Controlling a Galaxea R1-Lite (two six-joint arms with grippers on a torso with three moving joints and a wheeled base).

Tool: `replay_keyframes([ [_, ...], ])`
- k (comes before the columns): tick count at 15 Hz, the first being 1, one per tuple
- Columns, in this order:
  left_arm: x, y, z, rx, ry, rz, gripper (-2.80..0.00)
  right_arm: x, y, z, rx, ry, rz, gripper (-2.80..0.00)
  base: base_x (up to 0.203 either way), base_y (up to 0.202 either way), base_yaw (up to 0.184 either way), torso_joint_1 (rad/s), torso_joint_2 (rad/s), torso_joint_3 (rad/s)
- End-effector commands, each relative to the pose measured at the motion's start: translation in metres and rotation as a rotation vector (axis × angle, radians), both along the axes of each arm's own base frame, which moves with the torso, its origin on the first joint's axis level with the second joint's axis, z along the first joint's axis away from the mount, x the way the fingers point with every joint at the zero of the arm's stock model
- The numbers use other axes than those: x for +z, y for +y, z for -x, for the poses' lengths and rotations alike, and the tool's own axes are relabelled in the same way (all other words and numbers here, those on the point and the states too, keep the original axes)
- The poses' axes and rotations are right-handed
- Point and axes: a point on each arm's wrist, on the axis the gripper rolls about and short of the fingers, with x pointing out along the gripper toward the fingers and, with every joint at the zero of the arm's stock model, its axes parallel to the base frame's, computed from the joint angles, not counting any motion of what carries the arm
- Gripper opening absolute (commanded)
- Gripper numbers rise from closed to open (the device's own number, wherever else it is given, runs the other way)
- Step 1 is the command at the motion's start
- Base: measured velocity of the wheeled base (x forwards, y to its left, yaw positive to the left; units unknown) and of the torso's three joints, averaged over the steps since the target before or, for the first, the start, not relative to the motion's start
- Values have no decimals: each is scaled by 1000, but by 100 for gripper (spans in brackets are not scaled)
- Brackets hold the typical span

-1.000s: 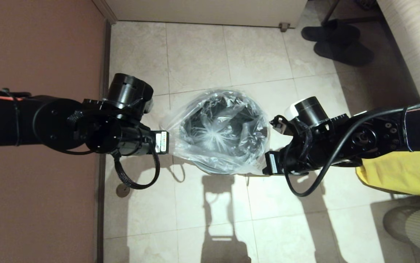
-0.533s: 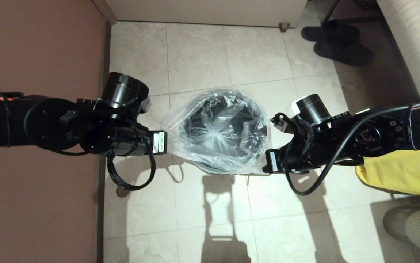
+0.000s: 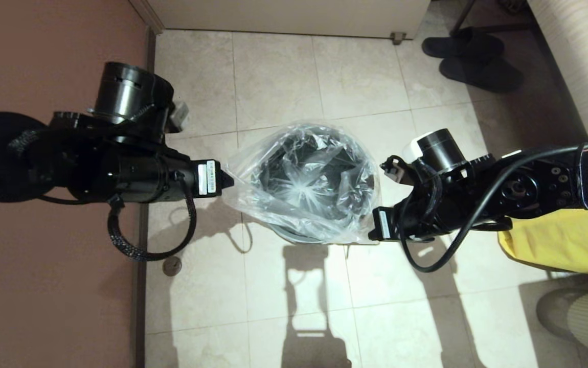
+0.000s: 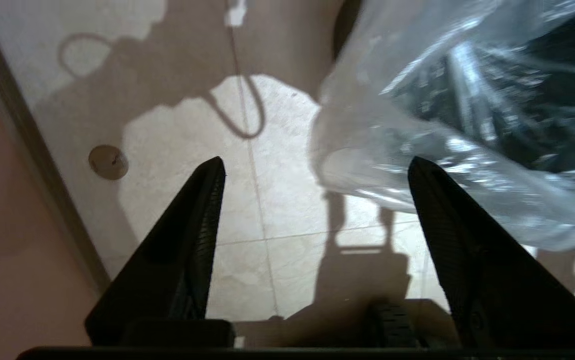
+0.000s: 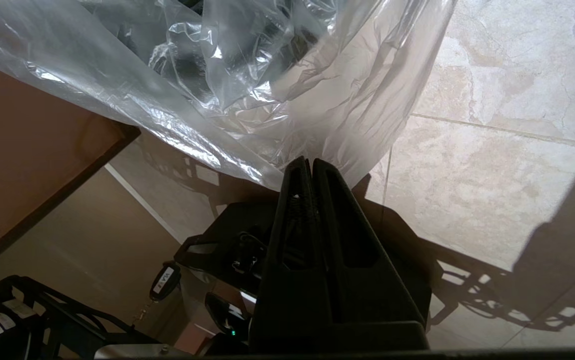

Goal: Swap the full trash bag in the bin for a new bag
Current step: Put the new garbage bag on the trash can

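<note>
The bin (image 3: pixel 290 235) stands on the tiled floor in the middle of the head view, its black inside showing through the new bag (image 3: pixel 314 153). The clear, crinkly bag is draped over the bin's mouth and spills past the rim on both sides. My left gripper (image 3: pixel 226 180) is at the bag's left edge. In the left wrist view this gripper (image 4: pixel 317 167) is open, with the bag's (image 4: pixel 447 100) edge just past its fingertips. My right gripper (image 3: pixel 371 236) is at the bin's near right. It (image 5: pixel 310 162) is shut on a fold of the bag (image 5: pixel 247 75).
A brown wall (image 3: pixel 43 286) runs along the left, close behind my left arm. A yellow sheet (image 3: pixel 560 240) lies under my right arm. Black slippers (image 3: pixel 473 56) sit at the back right. A small round floor disc (image 3: pixel 172 266) lies near the wall.
My left arm has risen a little, its wrist turning. The bag's left edge now reaches a little further left. The right arm has barely moved.
</note>
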Motion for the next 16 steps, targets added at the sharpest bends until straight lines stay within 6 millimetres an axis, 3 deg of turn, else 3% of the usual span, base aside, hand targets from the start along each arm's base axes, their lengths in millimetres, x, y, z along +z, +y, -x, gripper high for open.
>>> replay_keyframes([
  [1, 13, -4, 11, -22, -42, 35, 0, 1, -1, 1, -2, 0, -3, -280, 0, 0, 0, 0, 0, 0],
  [2, 15, -13, 13, -35, -46, 76, 0, 1, -1, 1, -2, 0, -3, -280, 0, 0, 0, 0, 0, 0],
  [3, 14, -21, 12, -48, -38, 88, -280, 1, -1, 1, -2, 1, -2, -280, 0, 0, 0, 0, 0, 0],
  [6, 7, -41, 14, -98, -14, 95, -280, 2, -2, 1, -3, -1, -5, -280, 0, 0, 0, 0, 0, 0],
  [8, -12, -49, 0, -86, 35, 66, -280, 3, -2, 2, -3, -3, -7, -280, 0, 0, 0, 0, 0, 0],
  [12, -43, -39, -35, -1, 84, 33, -280, 4, -2, 2, -5, -5, -10, -280, 0, 0, 0, 0, 0, 0],
  [16, -63, -33, -44, 24, 120, 11, -280, -2, 0, 0, -3, 8, -5, -280, 0, 0, 0, 0, 0, 0],
])
